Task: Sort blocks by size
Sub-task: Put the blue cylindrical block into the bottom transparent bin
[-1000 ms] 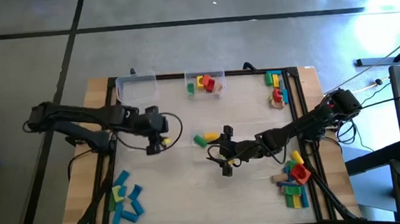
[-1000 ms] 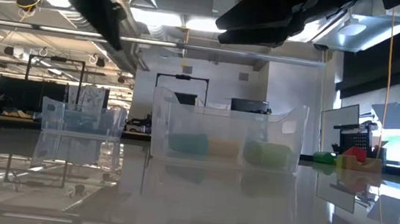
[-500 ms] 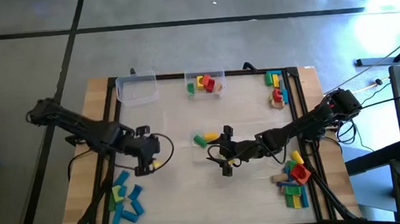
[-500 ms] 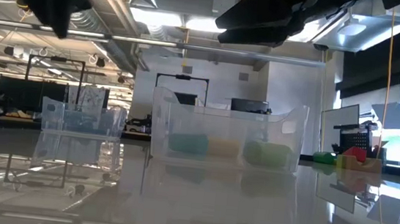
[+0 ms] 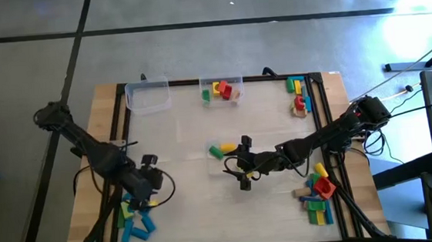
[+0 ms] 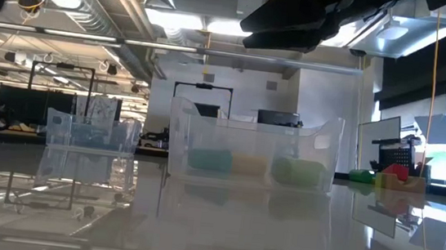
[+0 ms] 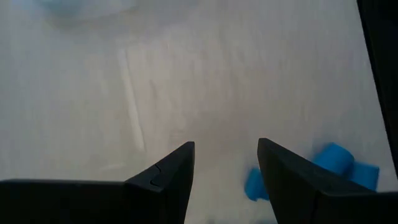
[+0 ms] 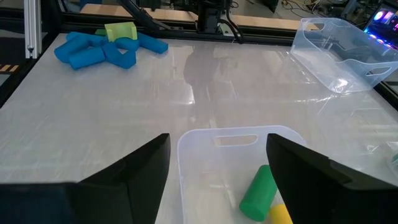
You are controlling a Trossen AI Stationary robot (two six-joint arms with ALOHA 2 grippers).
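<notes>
My left gripper [image 5: 149, 199] [image 7: 224, 148] is open and empty, well above the table beside a pile of blue blocks [image 5: 135, 218] [image 7: 329, 163] with a lime one among them, at the near left. My right gripper [image 5: 236, 164] [image 8: 217, 146] is open and empty and hangs over a clear tub [image 5: 220, 150] [image 8: 186, 155] in the middle of the table. That tub holds a green block [image 8: 257, 190] and a yellow block [image 8: 280, 214]. The right wrist view also shows the blue pile [image 8: 102, 50] farther off.
An empty clear tub [image 5: 147, 96] stands at the far left. Another tub [image 5: 222, 89] at the far middle holds red, yellow and green blocks. Mixed blocks lie at the far right [image 5: 299, 95] and the near right [image 5: 318, 194]. Bare table lies between the tubs and the piles.
My left gripper has gone toward the table's near edge and a little left, from beside the middle tub over to the blue pile. It has partly left the low view at the upper left. My right arm has kept still.
</notes>
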